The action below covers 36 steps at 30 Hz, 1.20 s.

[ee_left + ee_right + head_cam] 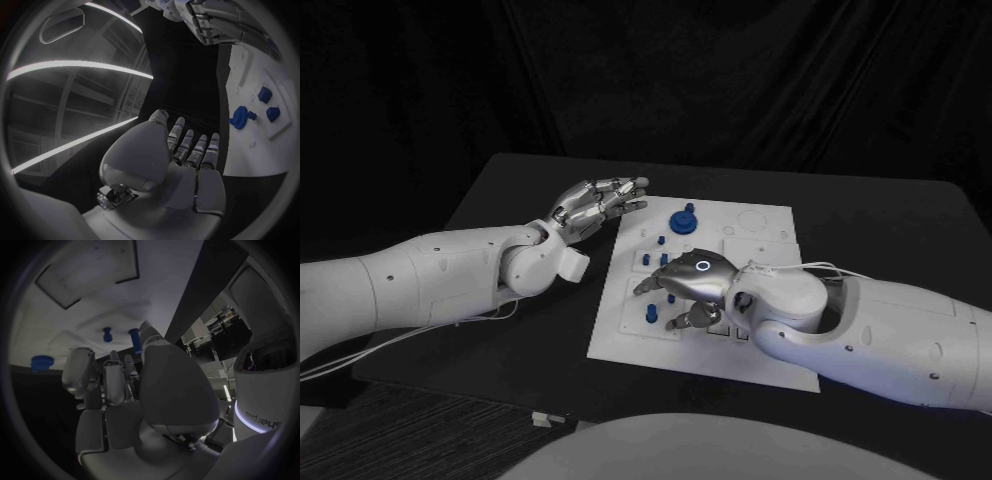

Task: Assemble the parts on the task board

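Your right robot hand (pixel 692 290) hovers over the board (pixel 762 225), fingers curled, empty, beside upright blue pegs (pixel 659 241); the left robot hand (pixel 599 203) waits spread, farther off.

the right hand (pixel 692 290) covers the middle of the task board (pixel 762 225) (whatever lies beneath cannot be told); small blue parts (pixel 661 262) beside it are too small to identify.

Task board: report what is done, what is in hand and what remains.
Done: a round blue part stands at the far end of the task board. In hand: the right hand hovers over small blue pegs; whether it grips one is unclear. The left hand holds nothing. Left: the pegs.
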Available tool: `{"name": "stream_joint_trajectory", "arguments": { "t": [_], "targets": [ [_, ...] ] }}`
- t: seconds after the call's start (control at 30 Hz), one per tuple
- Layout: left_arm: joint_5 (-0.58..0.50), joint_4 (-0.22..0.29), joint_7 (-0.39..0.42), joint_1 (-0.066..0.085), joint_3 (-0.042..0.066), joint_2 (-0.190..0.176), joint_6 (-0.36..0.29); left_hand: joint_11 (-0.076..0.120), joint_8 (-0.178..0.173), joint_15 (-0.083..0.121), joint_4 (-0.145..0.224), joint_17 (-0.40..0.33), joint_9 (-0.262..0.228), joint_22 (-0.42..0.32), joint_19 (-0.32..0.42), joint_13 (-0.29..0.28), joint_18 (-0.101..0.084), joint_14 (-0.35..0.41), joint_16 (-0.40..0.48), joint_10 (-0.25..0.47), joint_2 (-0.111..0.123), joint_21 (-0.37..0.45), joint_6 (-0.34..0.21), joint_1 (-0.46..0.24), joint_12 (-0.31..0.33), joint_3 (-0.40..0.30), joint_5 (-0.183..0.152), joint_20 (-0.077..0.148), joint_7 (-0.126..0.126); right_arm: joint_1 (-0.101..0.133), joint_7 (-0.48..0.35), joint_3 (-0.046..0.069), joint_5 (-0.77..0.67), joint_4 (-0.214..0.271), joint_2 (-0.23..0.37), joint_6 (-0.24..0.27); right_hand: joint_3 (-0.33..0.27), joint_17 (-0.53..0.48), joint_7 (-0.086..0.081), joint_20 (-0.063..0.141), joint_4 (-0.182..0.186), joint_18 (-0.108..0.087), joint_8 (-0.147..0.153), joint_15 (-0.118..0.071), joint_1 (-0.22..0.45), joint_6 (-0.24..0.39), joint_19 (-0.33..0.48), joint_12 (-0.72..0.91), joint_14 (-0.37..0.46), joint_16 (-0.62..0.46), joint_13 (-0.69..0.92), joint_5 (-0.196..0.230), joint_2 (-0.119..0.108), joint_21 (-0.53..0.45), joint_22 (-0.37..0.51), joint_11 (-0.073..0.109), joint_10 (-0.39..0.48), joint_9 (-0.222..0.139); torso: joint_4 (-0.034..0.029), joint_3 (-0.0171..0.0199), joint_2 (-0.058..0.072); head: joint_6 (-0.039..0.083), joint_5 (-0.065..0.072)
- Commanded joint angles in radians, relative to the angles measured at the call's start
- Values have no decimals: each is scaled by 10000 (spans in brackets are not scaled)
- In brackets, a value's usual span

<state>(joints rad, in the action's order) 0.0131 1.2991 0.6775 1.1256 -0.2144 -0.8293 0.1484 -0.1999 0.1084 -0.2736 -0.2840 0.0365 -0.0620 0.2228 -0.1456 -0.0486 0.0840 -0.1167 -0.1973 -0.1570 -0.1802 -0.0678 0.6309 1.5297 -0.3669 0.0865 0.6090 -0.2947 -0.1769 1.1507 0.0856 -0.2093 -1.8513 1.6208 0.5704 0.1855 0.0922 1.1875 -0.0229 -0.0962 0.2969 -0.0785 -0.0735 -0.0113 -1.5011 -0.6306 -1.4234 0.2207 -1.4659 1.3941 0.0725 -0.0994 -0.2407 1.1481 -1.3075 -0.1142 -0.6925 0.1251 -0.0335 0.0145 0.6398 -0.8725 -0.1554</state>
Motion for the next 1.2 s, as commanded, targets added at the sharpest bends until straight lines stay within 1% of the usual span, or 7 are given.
{"name": "stream_joint_trajectory", "arguments": {
  "t": [0.03,0.27,0.5,0.7,0.77,1.13,1.2],
  "targets": [
    [-61,32,140,-11,10,-13,78,-28,52,-4,-17,9,-14,9,26,-11,8,-36,-44,-50,1,28,81,-20,-63,-65,-23,9,-372,371,-313,22,-26,252,312,1334,-311,173,76,-21,14,-57,27,46,713,16,-30,62,-196,42,-39,336,-222,71,-1511,25,74,-64,-2,2,5,-1,6],
    [-61,10,128,-11,10,-20,27,-24,57,-4,-17,9,-15,-49,61,-13,7,-39,-49,-57,7,45,97,-22,-78,-68,-20,8,-370,1464,-1148,22,433,813,1421,2326,-1586,735,275,56,55,8,66,-34,3573,188,-191,154,-375,355,-47,380,-553,430,-1612,121,-72,-199,0,0,-2,-1,46],
    [-61,47,139,-11,10,-20,-60,-34,86,5,-14,16,-25,-38,52,-20,8,-66,-92,-90,4,42,178,-18,-119,-94,20,10,-369,2347,-1770,21,3630,989,3029,1174,171,1034,-139,123,-387,129,-642,-106,1459,-1952,-459,1769,-513,518,479,251,1464,1062,-1767,609,-3788,35,-9,2,-7,-1,222],
    [-61,149,104,-11,10,-49,-72,-37,88,7,-19,16,-23,-41,52,-20,8,-68,-95,-96,-3,42,159,-20,-120,-108,30,10,-370,2536,-519,19,5174,809,3928,-324,334,736,-376,637,-425,117,-1332,-767,284,-3556,-449,2516,-464,323,897,-32,1489,1038,-1757,1400,-6589,313,7,-9,-7,-1,243],
    [-61,150,95,-11,10,-39,-72,-39,91,8,-20,16,-24,-40,52,-22,9,-70,-100,-103,-5,42,175,-21,-133,-109,30,10,-371,2553,255,18,5401,752,4067,-1010,-405,1202,-359,730,-110,204,-1437,-845,2434,-4033,-554,4539,-593,552,2470,-112,1753,1376,-1855,1443,-8199,379,2,-12,-15,-1,287],
    [-61,215,83,-11,10,6,-17,-51,94,28,-30,15,-22,-63,66,-21,11,-69,-101,-106,-28,49,169,-29,-129,-131,38,11,-377,2238,3288,16,6073,530,4120,-3567,-639,-917,-359,700,22,-35,-1334,-818,3333,-4813,54,9749,-103,-725,9399,-55,2139,55,-1466,1395,-7243,898,13,-1,5,-1,443],
    [-61,221,70,-11,10,-3,-7,-53,95,31,-31,15,-23,-68,69,-21,11,-68,-100,-108,-30,51,173,-29,-132,-134,38,11,-378,2164,3533,15,6115,526,4046,-3563,-729,3773,-225,757,-86,245,-1532,-1036,3285,-5049,-506,13501,-1038,1741,14983,-116,1985,1422,-1888,1670,-8783,1319,18,-3,0,-1,434]
  ]
}}
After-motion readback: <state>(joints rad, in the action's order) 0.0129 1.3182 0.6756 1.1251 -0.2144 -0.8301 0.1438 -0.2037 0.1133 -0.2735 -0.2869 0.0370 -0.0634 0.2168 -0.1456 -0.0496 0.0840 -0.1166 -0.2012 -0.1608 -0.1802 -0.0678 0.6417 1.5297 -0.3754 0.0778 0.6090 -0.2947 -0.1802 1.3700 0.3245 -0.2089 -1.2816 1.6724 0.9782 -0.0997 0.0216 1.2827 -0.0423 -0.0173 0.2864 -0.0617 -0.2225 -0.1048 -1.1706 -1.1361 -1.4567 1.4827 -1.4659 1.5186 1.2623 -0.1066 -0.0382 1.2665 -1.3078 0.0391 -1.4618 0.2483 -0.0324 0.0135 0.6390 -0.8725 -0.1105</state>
